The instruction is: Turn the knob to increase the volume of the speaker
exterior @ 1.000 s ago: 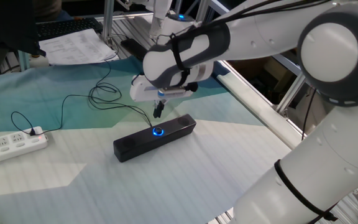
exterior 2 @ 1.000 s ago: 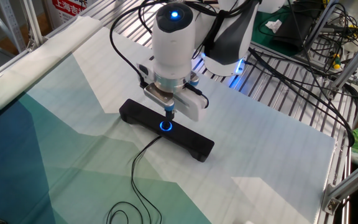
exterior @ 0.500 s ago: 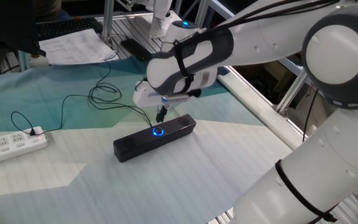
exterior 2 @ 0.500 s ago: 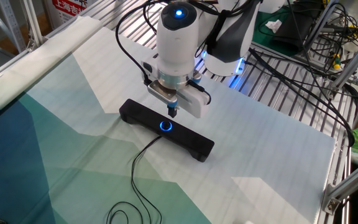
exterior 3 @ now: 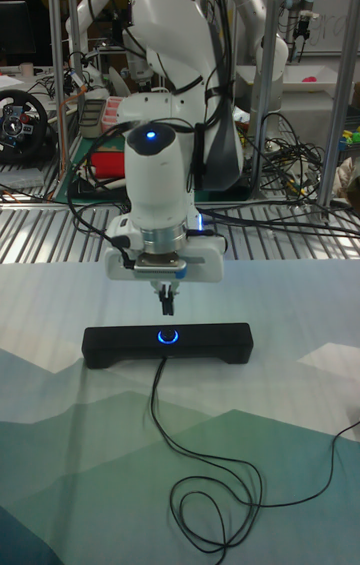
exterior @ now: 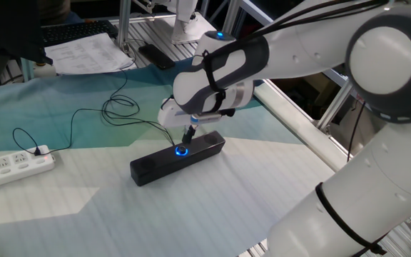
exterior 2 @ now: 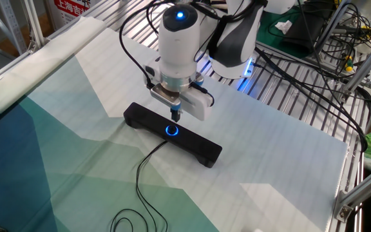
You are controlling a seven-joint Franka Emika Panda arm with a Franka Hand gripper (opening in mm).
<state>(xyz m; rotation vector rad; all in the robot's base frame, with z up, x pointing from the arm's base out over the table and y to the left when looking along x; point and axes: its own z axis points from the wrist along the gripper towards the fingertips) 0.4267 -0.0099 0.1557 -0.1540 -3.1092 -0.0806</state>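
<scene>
The speaker (exterior: 177, 158) (exterior 2: 172, 134) (exterior 3: 167, 344) is a long black bar lying flat on the teal and white cloth. Its knob (exterior: 182, 150) (exterior 2: 172, 130) (exterior 3: 167, 335) glows blue at the middle of the bar. My gripper (exterior: 189, 135) (exterior 2: 175, 116) (exterior 3: 166, 303) points straight down and hangs a short way above the knob, slightly behind it and clear of it. The two fingers are pressed together with nothing between them. A thin black cable (exterior 3: 215, 495) runs from the speaker's front in loose loops.
A white power strip (exterior: 13, 165) lies at the left edge, with a black cable (exterior: 84, 114) looping toward the speaker. Papers (exterior: 88, 53) sit at the back. A metal slatted bench (exterior 2: 288, 96) and a frame rail (exterior: 298, 135) border the cloth.
The hand has shifted a little sideways and lower, bringing the fingertips closer over the knob. The speaker has not moved.
</scene>
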